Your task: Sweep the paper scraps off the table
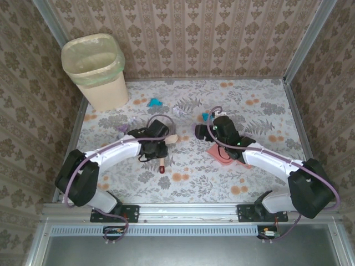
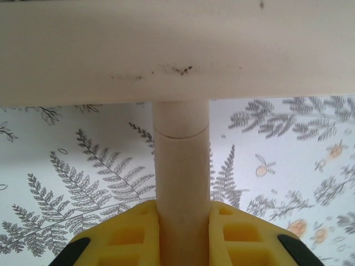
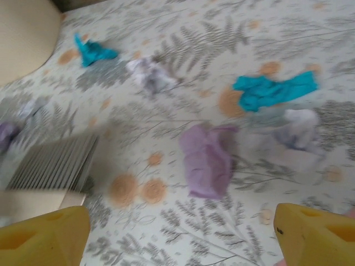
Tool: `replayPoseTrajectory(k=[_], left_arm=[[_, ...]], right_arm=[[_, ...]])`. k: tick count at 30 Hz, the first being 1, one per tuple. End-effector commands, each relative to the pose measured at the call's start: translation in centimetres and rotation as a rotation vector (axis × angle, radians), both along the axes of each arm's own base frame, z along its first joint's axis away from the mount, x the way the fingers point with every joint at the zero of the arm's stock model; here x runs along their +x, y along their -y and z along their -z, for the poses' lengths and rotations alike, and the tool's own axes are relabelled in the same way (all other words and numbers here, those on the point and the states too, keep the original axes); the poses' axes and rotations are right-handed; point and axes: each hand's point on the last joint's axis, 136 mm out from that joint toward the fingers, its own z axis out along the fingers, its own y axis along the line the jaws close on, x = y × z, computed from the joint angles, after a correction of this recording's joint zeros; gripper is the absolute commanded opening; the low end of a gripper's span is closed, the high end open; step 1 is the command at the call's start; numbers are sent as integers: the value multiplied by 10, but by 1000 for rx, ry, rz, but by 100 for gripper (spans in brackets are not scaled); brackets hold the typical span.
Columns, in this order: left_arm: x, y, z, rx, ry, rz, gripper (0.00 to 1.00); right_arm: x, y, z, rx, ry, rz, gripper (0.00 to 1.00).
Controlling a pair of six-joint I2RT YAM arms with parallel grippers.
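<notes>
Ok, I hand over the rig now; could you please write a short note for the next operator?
Left gripper: shut on the brush handle.
Right gripper: open, empty, facing the paper scraps.
Scraps: teal, lilac and white, scattered on the table between the arms and the waste bin.
Done: no scrap looks swept off.
Left to do: sweep them all away.

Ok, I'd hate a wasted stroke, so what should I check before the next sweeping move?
1. Left gripper shut on the brush handle: ok.
2. Right gripper open, holding nothing: ok.
3. Paper scraps lying loose on the table near the bristles: ok.
4. Pink dustpan gripped and ready: not ok, it lies on the table ungripped.
5. Bristles touching the cloth: cannot tell.
</notes>
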Motion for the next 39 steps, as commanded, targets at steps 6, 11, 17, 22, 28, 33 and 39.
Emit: replayPoseTrajectory(k=[6, 11, 17, 22, 28, 33, 39], left_arm=[[15, -1, -34, -129, -208, -181, 0], [16, 6, -38, -184, -277, -241, 0], [8, 20, -30, -291, -373, -313, 0], [6, 19, -33, -334, -349, -355, 0], [0, 16, -35, -369, -329, -401, 0], [-4, 9, -40, -371, -285, -428, 0], [-7, 5, -40, -385, -270, -455, 0]], right_arm=[[-59, -84, -29, -31, 236, -430, 79], [-107, -116, -31, -26, 412, -636, 66], [-135, -136, -24, -202, 665, -711, 65], [-141, -152, -7, -348, 739, -729, 65], [-138, -157, -4, -429, 789, -685, 66], [-132, -159, -1, -449, 788, -661, 66], [-124, -162, -3, -459, 784, -620, 64]])
